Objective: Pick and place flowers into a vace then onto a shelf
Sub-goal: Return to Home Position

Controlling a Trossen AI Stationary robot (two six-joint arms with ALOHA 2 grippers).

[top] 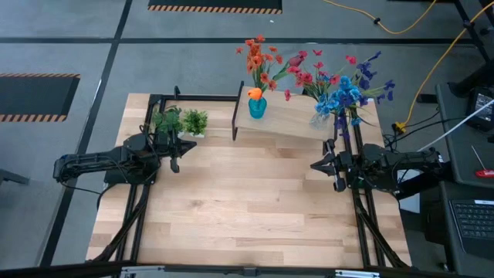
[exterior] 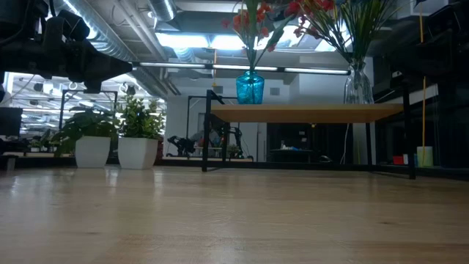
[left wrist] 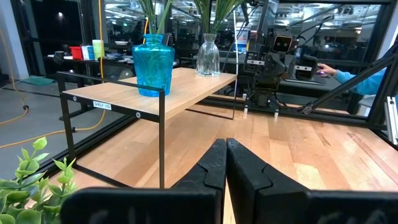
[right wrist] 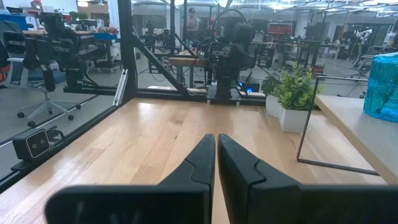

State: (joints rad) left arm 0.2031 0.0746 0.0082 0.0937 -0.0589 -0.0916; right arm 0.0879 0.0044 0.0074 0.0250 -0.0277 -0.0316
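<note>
I can read nothing for certain; the shelf carries a small white label on its edge, its print too small to make out.

flowers: red, orange, blue, purple, green stems
vase: teal blue
other vase: clear
shelf: light wood, black legs
pots: white

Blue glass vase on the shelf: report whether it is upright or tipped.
Upright: the blue glass vase stands on its base on the light-wood shelf, flowers rising from its neck.

Two vases, two plants — one shelf.
</note>
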